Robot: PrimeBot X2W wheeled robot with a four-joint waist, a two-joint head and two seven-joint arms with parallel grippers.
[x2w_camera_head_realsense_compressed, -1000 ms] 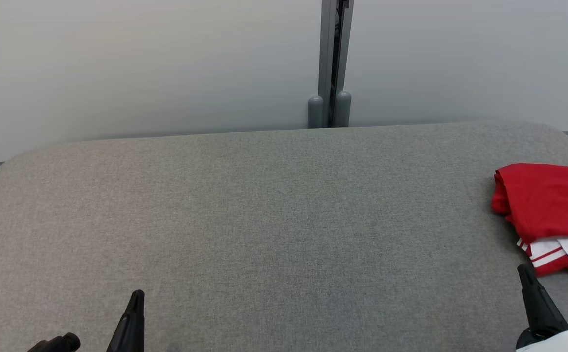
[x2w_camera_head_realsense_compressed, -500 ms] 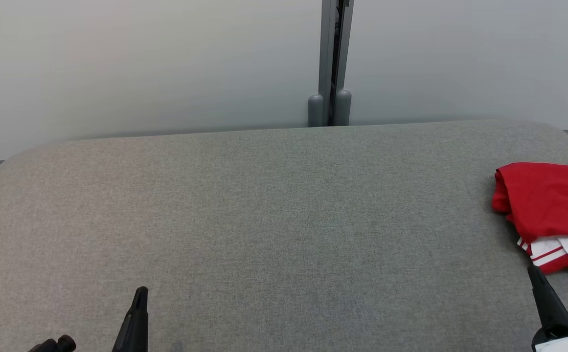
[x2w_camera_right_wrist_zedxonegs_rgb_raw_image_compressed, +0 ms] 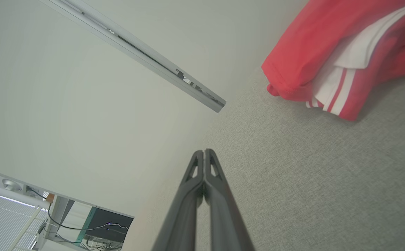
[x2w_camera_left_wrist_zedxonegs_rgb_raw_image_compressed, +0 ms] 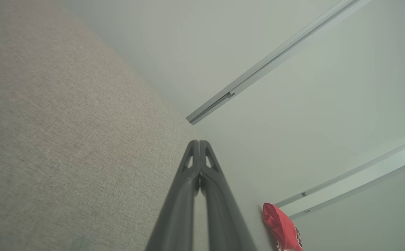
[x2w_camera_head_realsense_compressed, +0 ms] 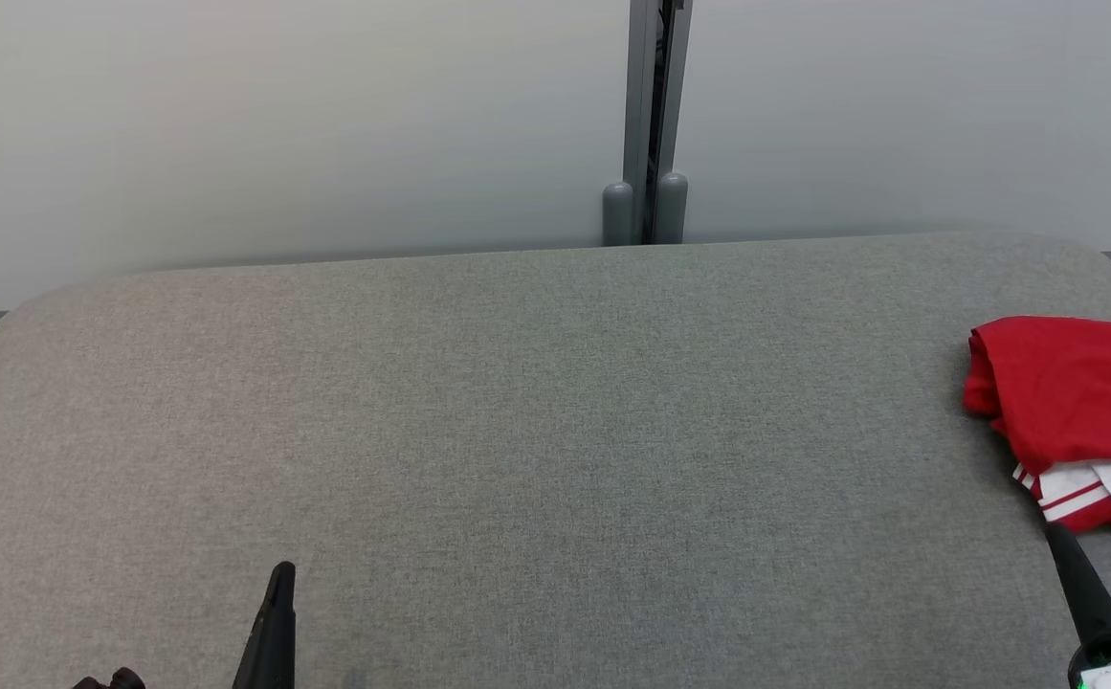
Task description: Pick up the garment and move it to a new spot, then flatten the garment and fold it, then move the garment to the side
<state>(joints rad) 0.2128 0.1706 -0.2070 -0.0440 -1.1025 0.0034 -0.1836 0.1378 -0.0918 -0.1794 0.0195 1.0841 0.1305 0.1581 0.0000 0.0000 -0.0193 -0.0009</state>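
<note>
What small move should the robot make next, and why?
Probably keep both grippers shut and ease them back to rest. The garment lies folded at the right edge of the table; the right gripper is shut, just short of it, and the left gripper is far off.

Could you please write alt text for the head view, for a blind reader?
A bright red T-shirt with a white, red-striped sleeve lies folded at the right edge of a grey fabric-covered table, cut off by the frame. The dark-fingered left gripper and right gripper point up from the bottom corners, neither touching it; a pale wall with a grey post stands behind.
</note>
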